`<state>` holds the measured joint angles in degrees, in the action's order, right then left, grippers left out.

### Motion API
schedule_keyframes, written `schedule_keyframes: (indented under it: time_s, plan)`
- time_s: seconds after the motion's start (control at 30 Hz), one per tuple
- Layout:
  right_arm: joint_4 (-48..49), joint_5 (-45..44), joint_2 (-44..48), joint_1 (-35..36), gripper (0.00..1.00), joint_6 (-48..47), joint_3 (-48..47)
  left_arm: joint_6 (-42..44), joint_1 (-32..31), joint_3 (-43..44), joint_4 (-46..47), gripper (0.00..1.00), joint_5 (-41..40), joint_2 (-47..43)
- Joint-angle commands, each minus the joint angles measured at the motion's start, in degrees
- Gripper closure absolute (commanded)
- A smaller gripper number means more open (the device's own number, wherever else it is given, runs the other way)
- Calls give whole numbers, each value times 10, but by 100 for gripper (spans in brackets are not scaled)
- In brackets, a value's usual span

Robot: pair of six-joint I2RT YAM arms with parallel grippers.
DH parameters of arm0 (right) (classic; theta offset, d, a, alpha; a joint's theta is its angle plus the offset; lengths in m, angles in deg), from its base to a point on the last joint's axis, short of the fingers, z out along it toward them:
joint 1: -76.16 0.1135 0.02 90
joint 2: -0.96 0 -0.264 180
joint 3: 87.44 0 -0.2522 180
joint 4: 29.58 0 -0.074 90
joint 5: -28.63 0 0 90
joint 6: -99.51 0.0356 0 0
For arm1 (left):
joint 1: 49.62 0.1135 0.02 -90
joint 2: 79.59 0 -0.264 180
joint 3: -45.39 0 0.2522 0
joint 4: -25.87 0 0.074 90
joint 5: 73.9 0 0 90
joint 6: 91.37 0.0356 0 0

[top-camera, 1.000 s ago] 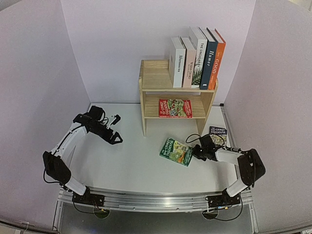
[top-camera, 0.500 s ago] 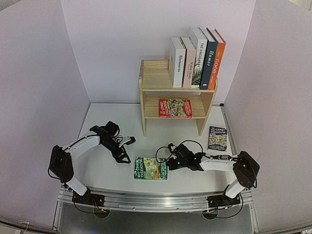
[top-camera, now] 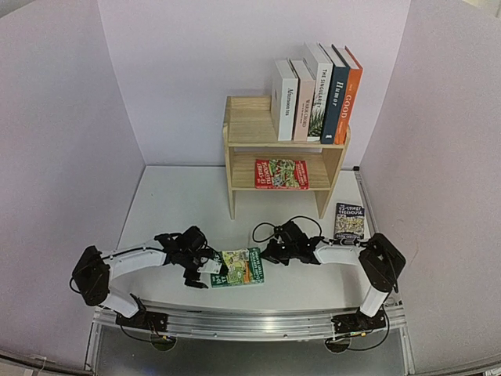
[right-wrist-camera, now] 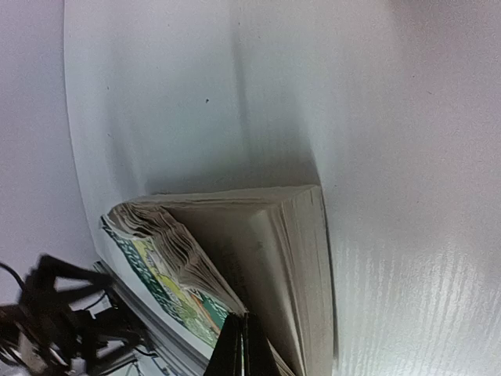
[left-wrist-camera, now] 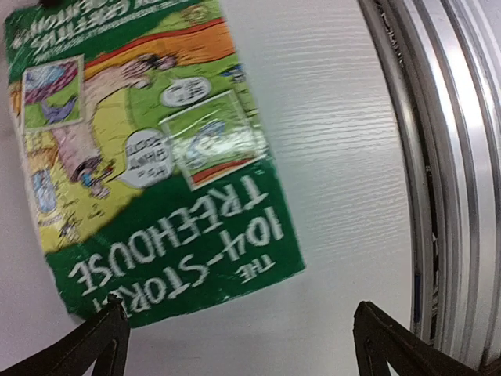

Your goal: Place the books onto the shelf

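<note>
The green paperback (top-camera: 237,268) is up off the worktop (top-camera: 180,207), between the two tools and well short of the shelf (top-camera: 249,125); the left tool (left-wrist-camera: 239,325) is spread wide, with the book's title end just ahead of its tips; the right tool (right-wrist-camera: 239,348) is pressed together against the fanned page edges, though whether a leaf is pinched cannot be told. The step in hand is judged to be a regrasp of this book; next, the spread tool must be slid over the book's edge and closed, so the book can be lifted toward the lower tier, beside the red book (top-camera: 280,174); a dark paperback (top-camera: 349,221) waits beyond the right tool.
</note>
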<state>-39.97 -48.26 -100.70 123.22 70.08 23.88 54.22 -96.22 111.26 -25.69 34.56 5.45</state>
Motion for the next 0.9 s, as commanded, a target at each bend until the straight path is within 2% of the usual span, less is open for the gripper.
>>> schedule_keyframes:
  time_s: [0.0,0.13,0.33,0.5,0.63,0.73,0.77,0.87]
  plan:
    - [51,24,9,-4,100,134,-35,54,-65,-94,147,0,-41,-59]
    - [81,16,7,-4,100,193,-30,23,-76,-126,251,0,-92,-32]
    - [118,8,-1,-4,100,258,-15,64,-79,-185,388,0,-177,13]
    - [178,-6,-3,-4,100,326,3,89,-86,-224,487,0,-226,6]
    - [152,6,-16,-7,100,312,-9,97,-87,-227,460,0,-213,10]
    - [51,19,-33,-16,99,259,-27,73,-87,-214,422,0,-221,13]
    - [5,9,-37,-16,93,230,-42,70,-87,-215,420,0,-225,13]
    - [-154,-31,-61,-16,59,128,-113,66,-86,-218,413,1,-227,12]
